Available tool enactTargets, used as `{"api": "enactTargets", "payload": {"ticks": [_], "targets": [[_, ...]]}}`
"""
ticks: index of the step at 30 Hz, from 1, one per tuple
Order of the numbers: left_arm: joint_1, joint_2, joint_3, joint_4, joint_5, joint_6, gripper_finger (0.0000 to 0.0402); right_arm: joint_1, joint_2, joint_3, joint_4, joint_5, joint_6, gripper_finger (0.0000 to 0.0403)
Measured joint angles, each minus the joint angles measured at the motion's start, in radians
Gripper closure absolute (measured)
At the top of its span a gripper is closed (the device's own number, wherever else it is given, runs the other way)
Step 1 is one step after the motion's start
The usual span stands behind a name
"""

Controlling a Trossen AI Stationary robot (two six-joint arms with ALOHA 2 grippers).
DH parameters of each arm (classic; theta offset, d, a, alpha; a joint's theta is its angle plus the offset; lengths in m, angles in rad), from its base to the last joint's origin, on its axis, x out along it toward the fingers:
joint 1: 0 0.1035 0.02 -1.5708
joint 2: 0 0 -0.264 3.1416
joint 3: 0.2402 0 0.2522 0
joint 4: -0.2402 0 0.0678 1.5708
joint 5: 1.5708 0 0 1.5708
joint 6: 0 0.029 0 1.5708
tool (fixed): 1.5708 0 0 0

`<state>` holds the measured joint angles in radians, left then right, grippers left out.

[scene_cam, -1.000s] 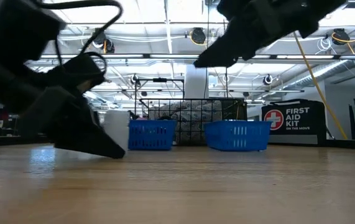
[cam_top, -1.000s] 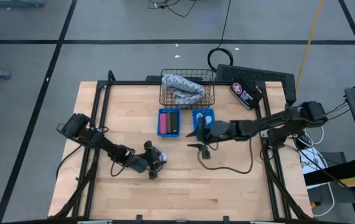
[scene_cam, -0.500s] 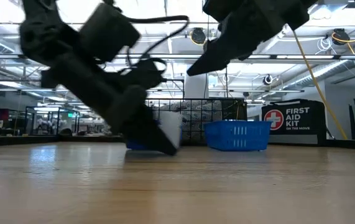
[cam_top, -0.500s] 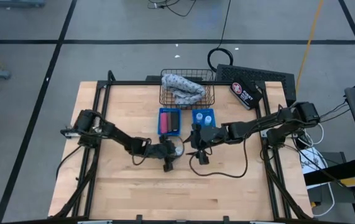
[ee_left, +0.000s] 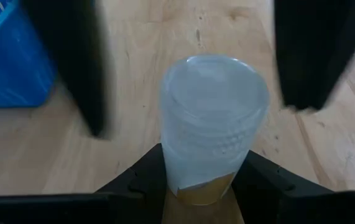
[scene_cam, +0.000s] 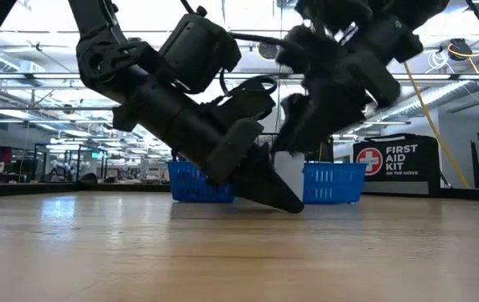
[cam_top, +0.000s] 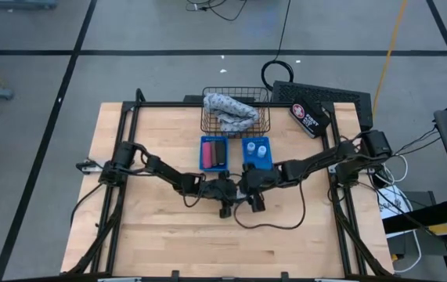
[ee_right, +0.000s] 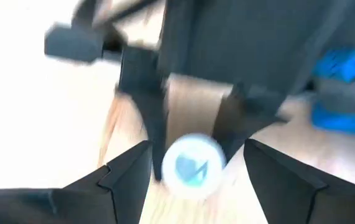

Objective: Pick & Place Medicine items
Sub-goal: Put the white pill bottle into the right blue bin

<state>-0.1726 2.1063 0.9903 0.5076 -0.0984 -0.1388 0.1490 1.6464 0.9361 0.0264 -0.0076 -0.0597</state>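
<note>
Carrying a white bottle (ee_left: 214, 118) pinched in the left gripper (ee_left: 205, 186), upright, cap away from the wrist, jaws pressed against its lower part. Moved over the last second from well to the left of the blue basket (cam_top: 245, 153) that already holds white bottles, to just in front of that basket. Held just above the wood of the table (cam_top: 168, 243), as far as can be judged from table height, not set down.

Met there by the right gripper (ee_right: 193, 155), lowered almost straight down by the basket's front left corner. Jaws spread wide, one finger on either side of the bottle, and not yet touching it as far as can be seen. Widened within the last second, so probably readied for a take, not a release.

Looks like a handover in the making: bottle fetched by the left side, to be passed across and dropped in the basket just behind. Calls next for a close by the right jaws above the left fingers, then a let-go on the left. Risk of clashing fingers, since both pairs crowd the same small bottle.
</note>
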Motion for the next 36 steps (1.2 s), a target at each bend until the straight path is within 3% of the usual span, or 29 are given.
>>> {"api": "enactTargets", "payload": {"ticks": [11,22,29,36], "targets": [[0.003,0.0,0.0,-0.016,0.005,0.003,0.0246,0.009,0.037,-0.001,-0.009,0.003,0.019,0.018],[0.003,0.0,-0.001,-0.012,0.003,0.005,0.0245,0.008,0.037,-0.001,-0.009,0.002,0.021,0.0277],[0.004,0.003,-0.003,0.049,-0.002,0.052,0.0222,0.008,0.037,-0.001,-0.009,0.002,0.022,0.0277],[0.009,-0.05,-0.005,-0.006,0.01,-0.05,0.0175,0.007,-0.002,-0.001,-0.06,0.004,0.022,0.0277]]}}
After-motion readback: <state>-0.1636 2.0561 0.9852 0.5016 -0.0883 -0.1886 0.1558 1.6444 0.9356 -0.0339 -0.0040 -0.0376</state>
